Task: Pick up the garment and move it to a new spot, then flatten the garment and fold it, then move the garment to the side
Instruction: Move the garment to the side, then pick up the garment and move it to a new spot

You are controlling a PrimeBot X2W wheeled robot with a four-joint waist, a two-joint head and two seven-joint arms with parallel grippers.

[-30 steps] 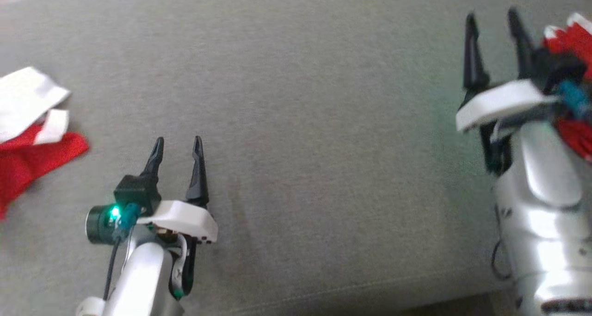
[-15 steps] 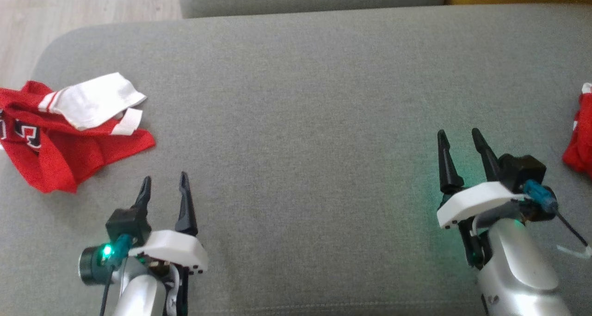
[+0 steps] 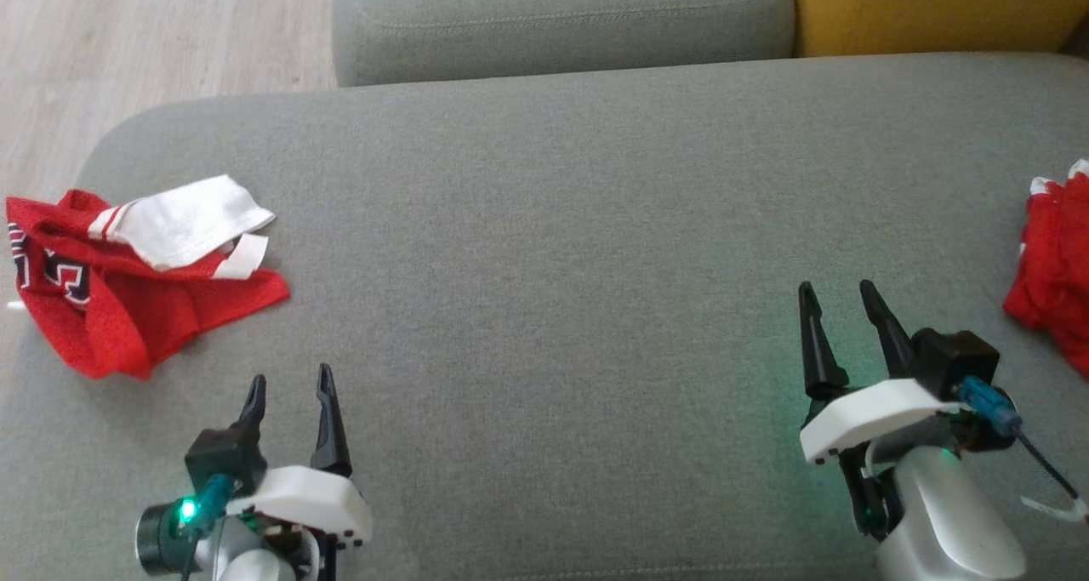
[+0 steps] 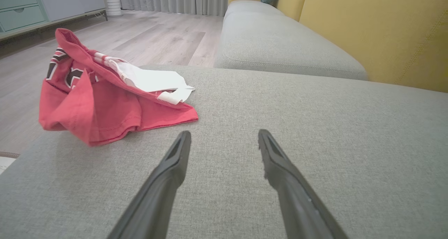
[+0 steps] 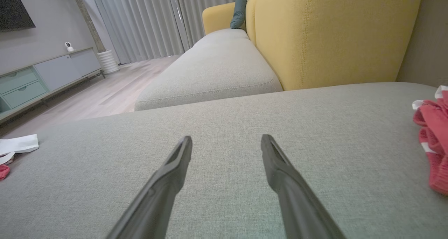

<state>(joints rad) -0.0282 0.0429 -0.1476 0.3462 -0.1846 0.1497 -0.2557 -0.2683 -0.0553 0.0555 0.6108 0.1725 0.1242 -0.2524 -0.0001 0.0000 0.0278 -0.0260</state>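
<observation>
Left gripper (image 3: 289,377) and right gripper (image 3: 835,287) stood wide over grey seat (image 3: 553,266); red-and-white garment (image 3: 128,300) lay frame left, red heap (image 3: 1051,266) frame right.

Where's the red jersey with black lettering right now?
Head view: the jersey lies crumpled at the grey cushion's left end, ahead and left of the left gripper.

A broad grey sofa seat (image 3: 553,249) stretches beneath and ahead of the left claw (image 3: 289,377) and the right claw (image 3: 835,287). Beyond their tips sits a second grey seat cushion (image 3: 561,19). To its right, ahead of the right claw, there's a yellow backrest (image 3: 927,11) with a teal pillow (image 5: 240,8) at its far end. Off past the left claw: pale wood floor (image 3: 162,37), grey curtains (image 5: 140,22), a low cabinet (image 5: 42,74) with drawers, and a white ribbed pot (image 5: 105,61) beside it.
</observation>
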